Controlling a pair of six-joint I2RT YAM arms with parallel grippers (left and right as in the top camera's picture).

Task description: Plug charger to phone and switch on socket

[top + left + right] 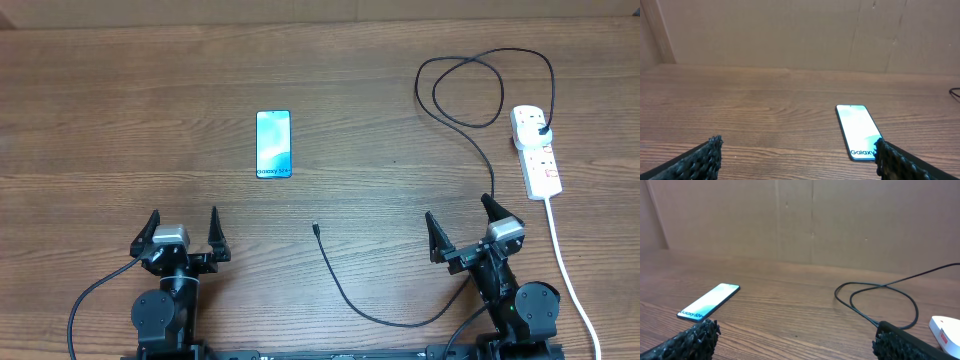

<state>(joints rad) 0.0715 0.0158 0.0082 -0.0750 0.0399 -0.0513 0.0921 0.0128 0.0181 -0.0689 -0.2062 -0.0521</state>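
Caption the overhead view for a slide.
Open left gripper and right gripper; phone unplugged, charger tip loose, plug in socket.

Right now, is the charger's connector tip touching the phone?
Apart. The overhead view shows bare table between the charger's connector tip and the phone.

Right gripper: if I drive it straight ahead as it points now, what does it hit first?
Either the looped cable of the charger, lying ahead within the open jaws' span, toward the right side, or, if it passes above that, the back wall. Dead centre looks like bare table to the back wall; height clearance is unclear.
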